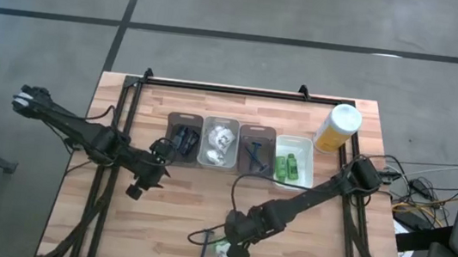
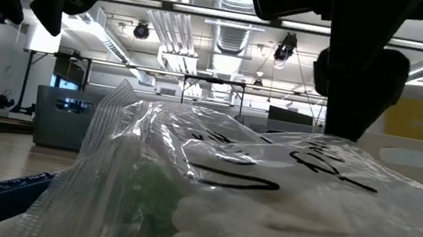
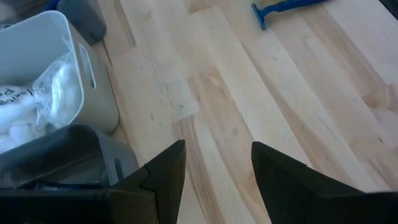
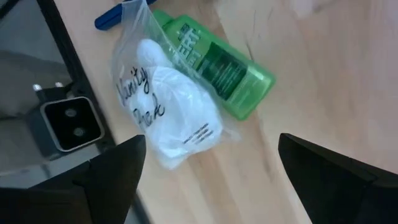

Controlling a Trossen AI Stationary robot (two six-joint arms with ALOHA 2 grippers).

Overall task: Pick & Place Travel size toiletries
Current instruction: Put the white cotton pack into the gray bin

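Observation:
A clear packet of white swabs lies on the wood by the table's near edge, on top of a small green tube. A dark blue razor lies beside them. My right gripper is open, its fingers standing wide on either side of the packet and tube, just above them. In the low view the packet fills the foreground with the right gripper behind it. My left gripper is open over bare wood, left of centre, near the trays.
Four small trays stand in a row toward the far side: black pieces, white packets, blue razors, green tubes. A tall yellow bottle stands to their right. The low camera sits at the near edge.

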